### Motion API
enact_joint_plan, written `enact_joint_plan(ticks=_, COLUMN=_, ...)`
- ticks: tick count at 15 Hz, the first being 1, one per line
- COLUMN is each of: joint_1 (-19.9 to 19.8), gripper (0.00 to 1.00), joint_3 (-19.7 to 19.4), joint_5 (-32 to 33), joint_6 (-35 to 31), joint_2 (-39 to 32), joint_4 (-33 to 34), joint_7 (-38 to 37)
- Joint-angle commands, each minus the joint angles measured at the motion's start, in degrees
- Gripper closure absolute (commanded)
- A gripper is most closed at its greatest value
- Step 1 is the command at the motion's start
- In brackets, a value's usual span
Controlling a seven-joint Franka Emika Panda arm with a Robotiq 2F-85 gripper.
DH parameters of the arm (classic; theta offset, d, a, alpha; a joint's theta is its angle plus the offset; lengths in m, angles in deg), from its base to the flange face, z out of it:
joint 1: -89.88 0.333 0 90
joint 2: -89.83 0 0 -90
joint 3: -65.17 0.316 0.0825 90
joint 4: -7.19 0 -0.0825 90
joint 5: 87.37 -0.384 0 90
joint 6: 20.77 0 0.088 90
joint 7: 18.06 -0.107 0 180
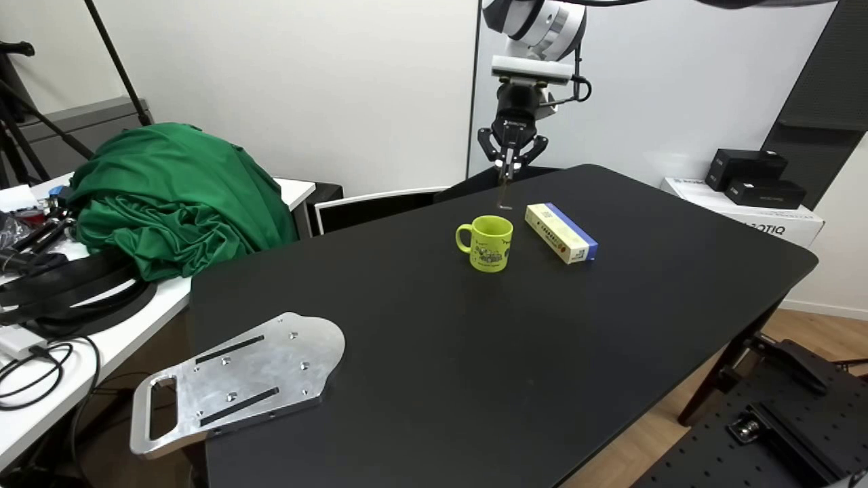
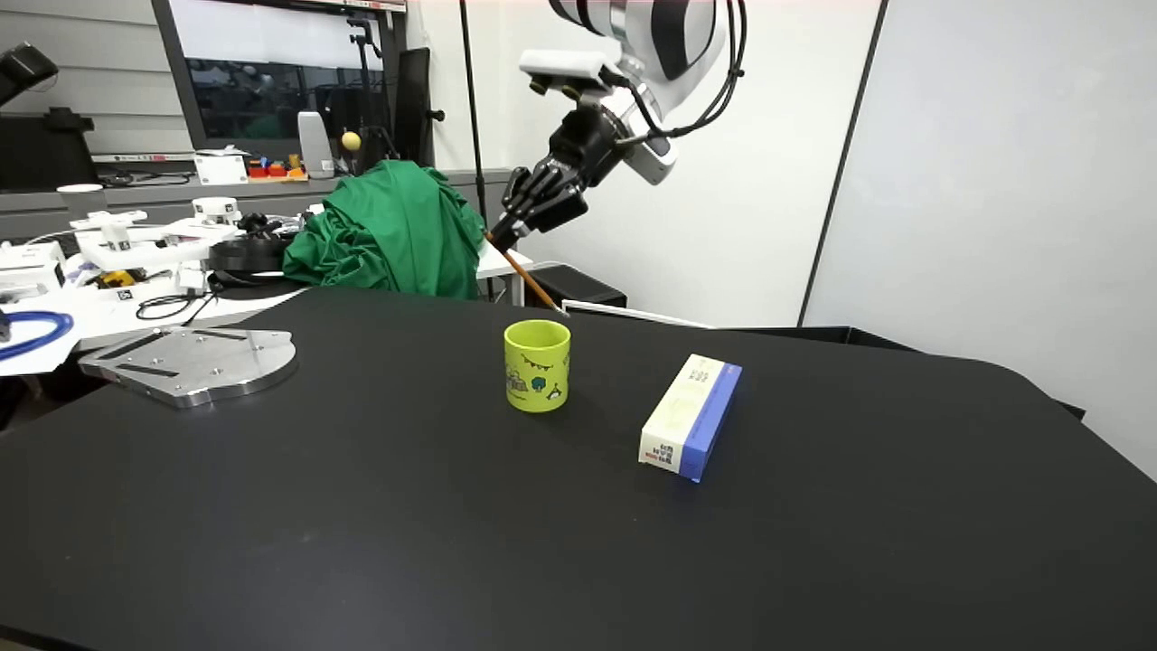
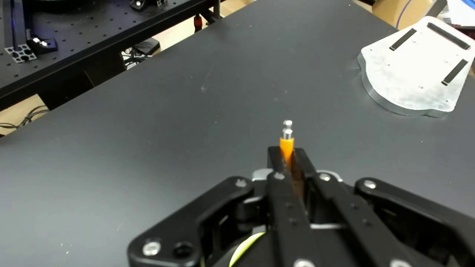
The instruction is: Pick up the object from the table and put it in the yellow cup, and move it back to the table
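The object is a thin orange stick-like tool with silver ends, seen in both exterior views [image 1: 503,193] [image 2: 533,278] and in the wrist view [image 3: 287,146]. My gripper [image 1: 507,169] is shut on it near one end; the fingertips also show in both other views [image 2: 500,239] [image 3: 287,157]. The tool slants down, and its bent silver tip appears just above or behind the cup's rim; I cannot tell which. The yellow cup [image 1: 491,247] [image 2: 538,366] stands upright on the black table [image 1: 475,379] [image 2: 452,515]. Only a sliver of the cup [image 3: 245,246] shows in the wrist view.
A pale yellow and blue box [image 1: 561,232] [image 2: 691,416] lies beside the cup. A flat metal plate [image 1: 258,373] [image 2: 194,362] [image 3: 415,66] lies at the table's edge. A green cloth [image 1: 176,196] lies on a cluttered white desk [image 1: 156,298] alongside.
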Motion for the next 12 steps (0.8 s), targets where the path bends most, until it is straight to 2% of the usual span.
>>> enact_joint_plan(ticks=1, joint_1=-1.17, gripper=0.98, joint_3=0.86, joint_5=-2.54, joint_6=1.91, joint_2=-3.38, joint_4=3.96, joint_7=-2.92)
enact_joint_plan(ticks=12, joint_1=-2.14, gripper=0.98, joint_3=1.39, joint_5=-5.11, joint_6=-1.17, joint_2=-9.55, joint_4=6.0, joint_7=-2.18)
